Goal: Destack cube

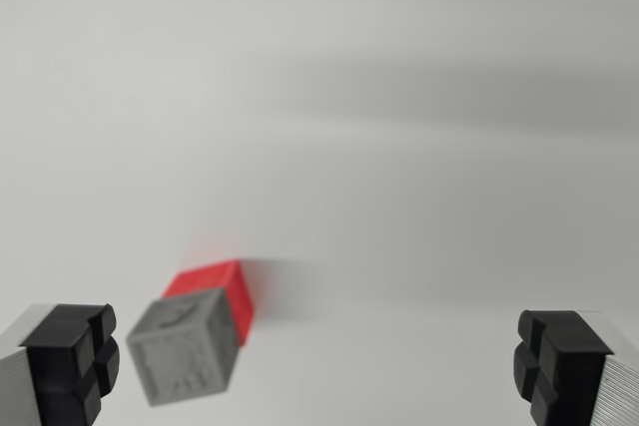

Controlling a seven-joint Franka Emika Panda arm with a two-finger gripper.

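Note:
A grey cube (pixel 185 348) sits on top of a red cube (pixel 222 291) at the lower left of the wrist view, on a white surface. The grey cube is turned a little relative to the red one and hides most of it. My gripper (pixel 318 366) is open, its black fingertips (pixel 72 361) at the wrist view's left and right bottom corners. The stack stands just right of the left fingertip, well off the middle of the gap. Nothing is between the fingers.
The white surface (pixel 399 147) fills the rest of the view, with a soft grey shadow band (pixel 449 97) across the upper right.

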